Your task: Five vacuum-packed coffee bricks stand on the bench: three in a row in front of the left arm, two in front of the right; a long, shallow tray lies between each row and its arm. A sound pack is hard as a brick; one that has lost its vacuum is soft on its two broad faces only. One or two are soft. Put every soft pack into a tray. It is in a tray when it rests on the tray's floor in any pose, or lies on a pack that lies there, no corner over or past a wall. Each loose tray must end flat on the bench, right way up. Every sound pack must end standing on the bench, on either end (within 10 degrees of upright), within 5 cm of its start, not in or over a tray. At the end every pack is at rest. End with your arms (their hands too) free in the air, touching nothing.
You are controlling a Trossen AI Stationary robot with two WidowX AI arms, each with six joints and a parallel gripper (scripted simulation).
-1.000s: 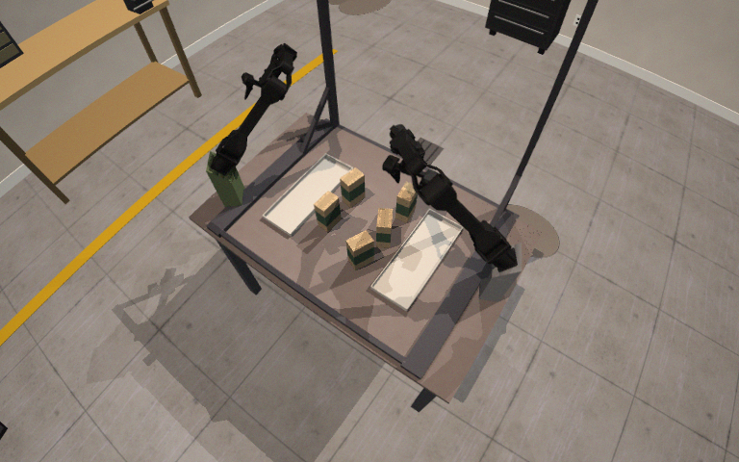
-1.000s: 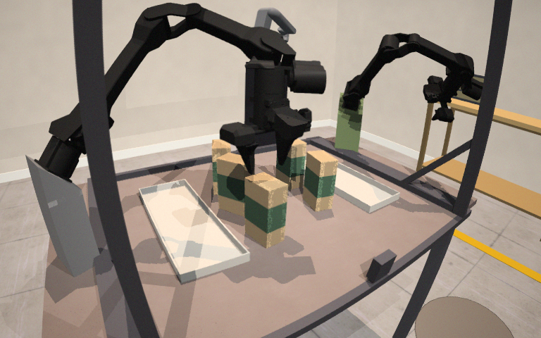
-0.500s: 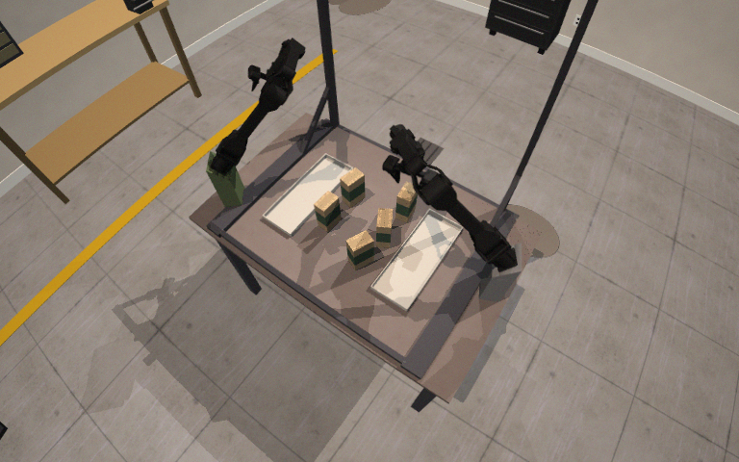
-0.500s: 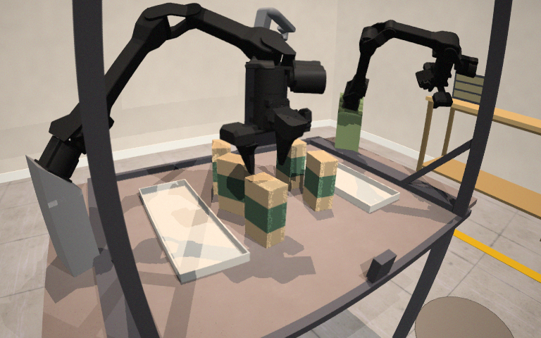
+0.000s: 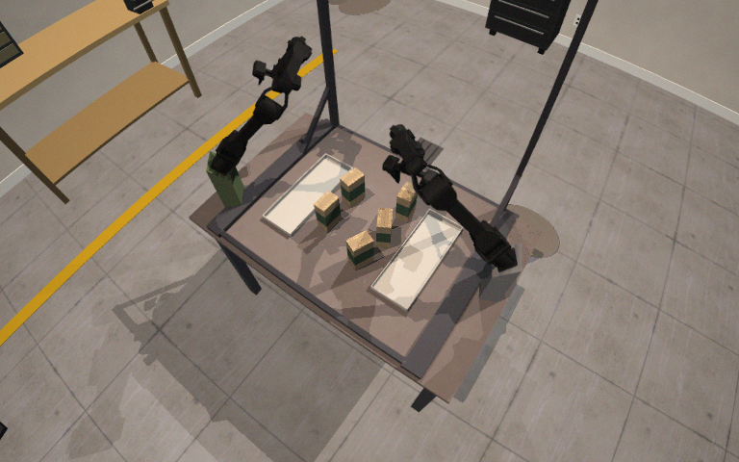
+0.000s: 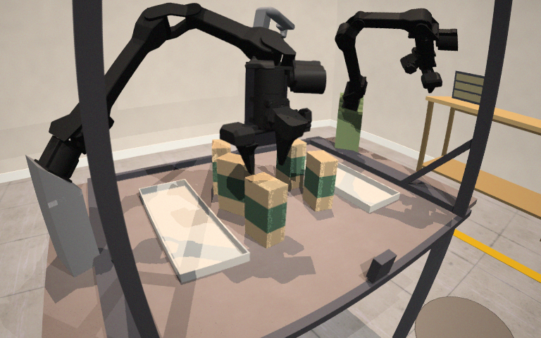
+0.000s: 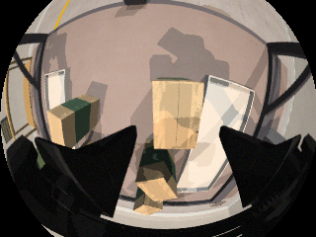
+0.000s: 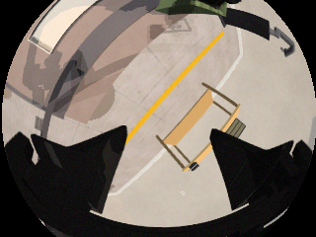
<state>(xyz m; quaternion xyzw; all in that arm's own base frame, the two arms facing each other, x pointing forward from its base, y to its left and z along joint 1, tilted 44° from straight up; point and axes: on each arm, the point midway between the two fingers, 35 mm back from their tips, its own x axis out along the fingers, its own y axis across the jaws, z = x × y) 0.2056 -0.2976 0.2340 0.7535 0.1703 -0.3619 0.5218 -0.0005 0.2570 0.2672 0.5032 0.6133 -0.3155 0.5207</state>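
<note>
Both arms (image 5: 463,212) (image 6: 127,59) (image 5: 244,133) (image 6: 351,55) were matte black, with chunky joints, boxy wrists and dark, tapering, pointed fingertips.
</note>
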